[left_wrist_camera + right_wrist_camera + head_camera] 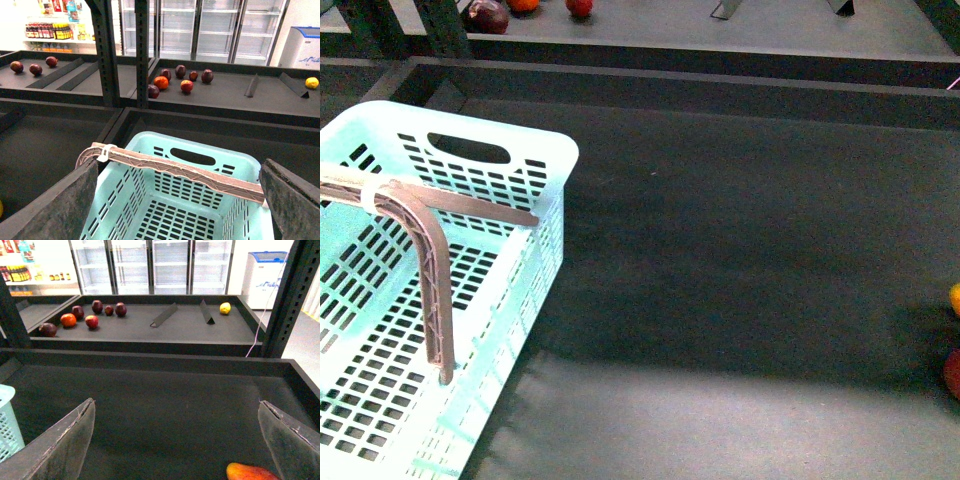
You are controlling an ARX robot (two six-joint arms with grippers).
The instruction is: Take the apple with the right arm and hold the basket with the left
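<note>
Mint basket and red apple lay well apart on a dark shelf (740,250)
In the front view the basket (535,160) filled the lower left of the frame, its handle (432,280) raised across it; the apple (953,374) showed at the lower right edge, below a small orange-yellow fruit (955,298). The left gripper (178,165) hung over the basket, jaws wide apart; the right gripper (176,404) gaped too, holding nothing

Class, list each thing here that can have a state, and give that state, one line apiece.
Basket: upright, empty.
Handle: raised across the basket, not gripped.
Apple: lying loose, not held.
Left gripper: jaws open, one either side of the handle.
Right gripper: jaws open, empty.
</note>
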